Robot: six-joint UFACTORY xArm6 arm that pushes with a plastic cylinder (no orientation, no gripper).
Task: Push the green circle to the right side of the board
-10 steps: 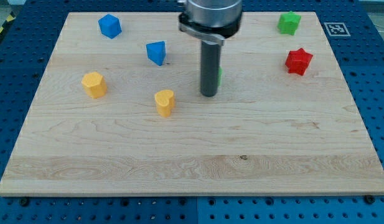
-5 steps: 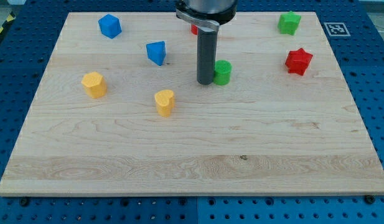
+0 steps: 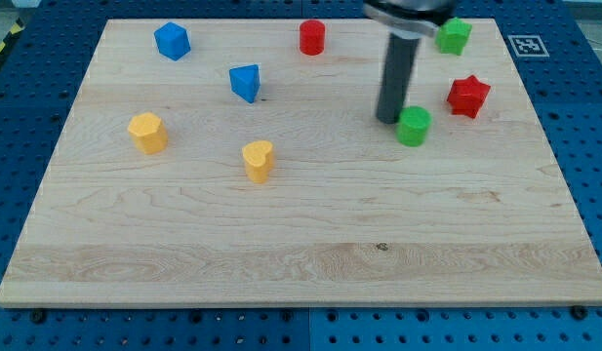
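No jaws on this rig, only a rod, so nothing is spread or pinched. My tip (image 3: 388,119) sits touching the green circle (image 3: 413,127) on its upper-left side, right-of-centre on the worktop (image 3: 310,253). To do it well, get more squarely on the circle's left and push straight right, or it likely slips downward. Red star (image 3: 468,96) lies just up-right, green star (image 3: 454,36) near the top edge; the lane below the red star to the right edge looks open.
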